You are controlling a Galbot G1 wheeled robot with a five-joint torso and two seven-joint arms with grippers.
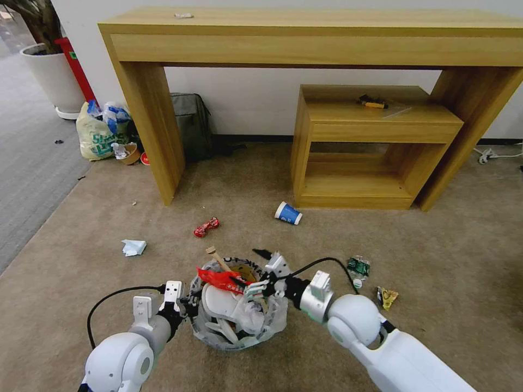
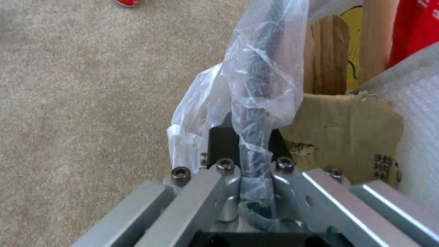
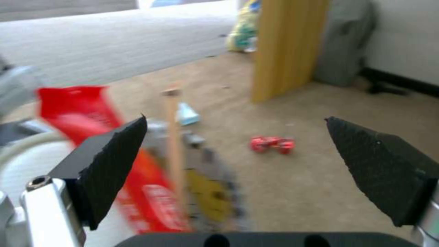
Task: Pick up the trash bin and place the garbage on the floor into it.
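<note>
The trash bin [image 1: 215,336] stands low on the floor [image 1: 447,245], its bag holding white slippers [image 1: 220,305], cardboard [image 2: 347,130] and a wooden stick [image 1: 217,258]. My left gripper [image 1: 188,308] [image 2: 247,139] is shut on the bag-covered rim [image 2: 263,65]. My right gripper [image 1: 257,272] [image 3: 235,120] hovers open over the bin's far side. Just below it a red wrapper [image 1: 220,280] [image 3: 78,109] lies across the top. Garbage on the carpet: a blue cup [image 1: 287,213], a twisted red wrapper [image 1: 206,227] [image 3: 272,144], crumpled paper [image 1: 133,247] and a green crushed bottle [image 1: 358,268].
A tall wooden table [image 1: 327,32] with a lower one [image 1: 376,117] nested under it lines the wall. By its left leg sit a tied yellowish bag [image 1: 98,133], a brown bowl [image 1: 131,154] and a grey backpack [image 1: 190,125]. A yellow wrapper [image 1: 387,296] lies right of the bin.
</note>
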